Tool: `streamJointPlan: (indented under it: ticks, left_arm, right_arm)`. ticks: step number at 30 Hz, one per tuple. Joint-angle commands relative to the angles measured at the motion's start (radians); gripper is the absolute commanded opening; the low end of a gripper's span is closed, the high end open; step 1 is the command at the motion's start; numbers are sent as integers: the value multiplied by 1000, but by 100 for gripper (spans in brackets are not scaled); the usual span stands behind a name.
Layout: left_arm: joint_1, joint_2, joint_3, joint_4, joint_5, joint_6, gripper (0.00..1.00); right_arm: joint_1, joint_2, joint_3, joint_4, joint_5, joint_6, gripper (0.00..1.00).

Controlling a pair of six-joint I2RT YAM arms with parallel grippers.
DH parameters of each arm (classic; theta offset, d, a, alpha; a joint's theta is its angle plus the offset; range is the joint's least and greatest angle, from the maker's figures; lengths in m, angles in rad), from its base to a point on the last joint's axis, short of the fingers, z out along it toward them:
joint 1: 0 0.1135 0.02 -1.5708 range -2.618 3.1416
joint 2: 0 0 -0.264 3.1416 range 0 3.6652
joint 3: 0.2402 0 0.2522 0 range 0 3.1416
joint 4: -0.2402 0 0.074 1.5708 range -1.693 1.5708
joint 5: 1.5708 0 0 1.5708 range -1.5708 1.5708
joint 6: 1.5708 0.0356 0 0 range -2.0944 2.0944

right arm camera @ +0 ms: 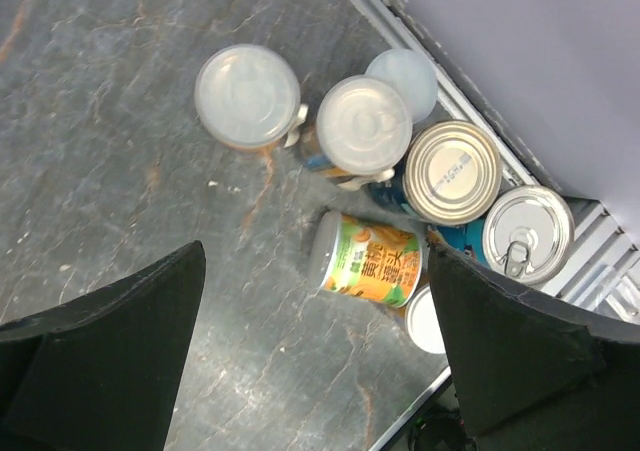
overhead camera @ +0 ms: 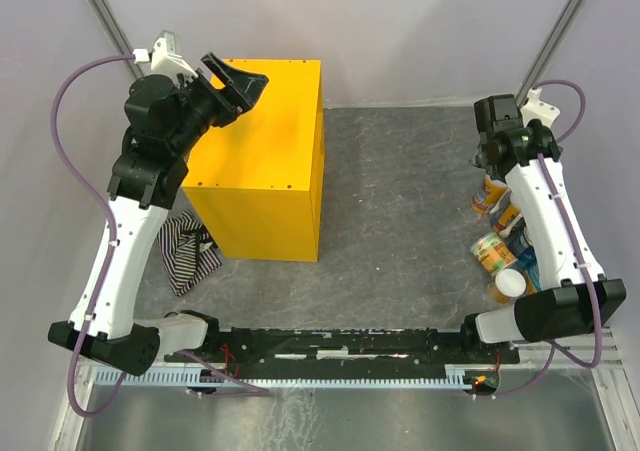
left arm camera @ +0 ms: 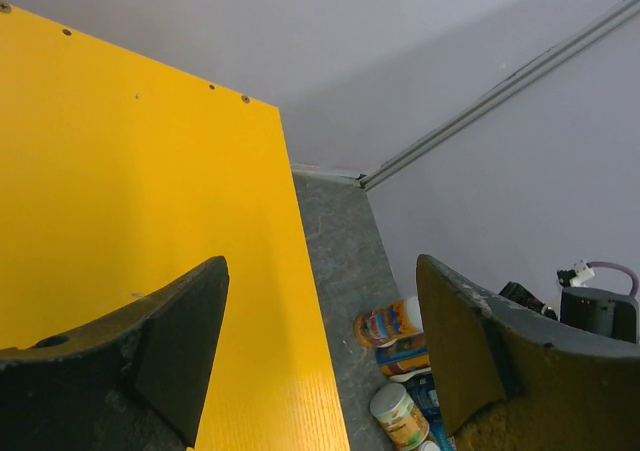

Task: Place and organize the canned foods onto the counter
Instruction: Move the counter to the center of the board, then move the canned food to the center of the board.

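The yellow counter (overhead camera: pixel 265 161) stands left of centre, its top bare; it fills the left of the left wrist view (left arm camera: pixel 130 201). Several cans (overhead camera: pixel 495 236) cluster at the right wall. In the right wrist view four white-lidded cans (right arm camera: pixel 248 96) (right arm camera: pixel 363 123) and two silver-topped cans (right arm camera: pixel 452 171) (right arm camera: pixel 527 233) stand upright, and an orange-green labelled can (right arm camera: pixel 375 263) lies on its side. My right gripper (right arm camera: pixel 312 311) hangs open and empty at the cluster's far end in the top view (overhead camera: pixel 487 161). My left gripper (overhead camera: pixel 235 86) is open and empty above the counter's far left (left arm camera: pixel 320 351).
A striped cloth (overhead camera: pixel 188 251) lies on the grey floor at the counter's near-left corner, by the left arm. A black rail (overhead camera: pixel 340 343) runs along the near edge. Walls close in behind and on the right, just beyond the cans.
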Motion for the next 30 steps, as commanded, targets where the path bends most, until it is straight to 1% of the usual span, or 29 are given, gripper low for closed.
streamJointPlan:
  ticks: [1, 7, 10, 15, 20, 30]
  left_arm:
    - [-10, -14, -36, 94, 35, 33, 82]
    - [-14, -11, -70, 142, 40, 26, 82]
    - [-14, -17, -86, 165, 42, 27, 82]
    - [-16, -17, -105, 193, 46, 26, 82]
    - [-17, -16, -110, 203, 46, 29, 82]
    - [-17, -19, -108, 221, 42, 36, 82]
  right_arm:
    - [-72, 57, 59, 56, 8, -62, 99]
    - [-130, 153, 77, 126, -26, -118, 99]
    - [-152, 196, 85, 165, -70, -141, 99]
    - [-167, 261, 121, 222, -112, -188, 99]
    - [-170, 340, 181, 188, -125, -207, 99]
    - [-185, 384, 155, 153, -151, -220, 99]
